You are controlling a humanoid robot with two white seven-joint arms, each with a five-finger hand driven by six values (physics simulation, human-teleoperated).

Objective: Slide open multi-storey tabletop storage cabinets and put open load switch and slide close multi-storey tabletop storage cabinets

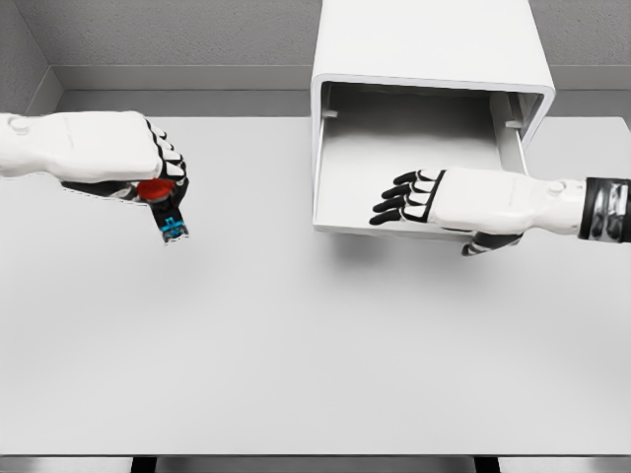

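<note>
A white storage cabinet (434, 44) stands at the back of the table, right of centre, with its drawer (325, 177) pulled out toward me and nothing inside it. My left hand (158, 182) hovers over the left part of the table, shut on the load switch (170, 219), a small dark block with a red knob and a blue face that pokes out below the fingers. My right hand (404, 200) reaches in from the right across the drawer's front edge, fingers extended and holding nothing, thumb below the front lip.
The grey table (296, 355) spreads wide in front of the cabinet, its near edge at the bottom of the view. Grey walls close off the back and the left corner.
</note>
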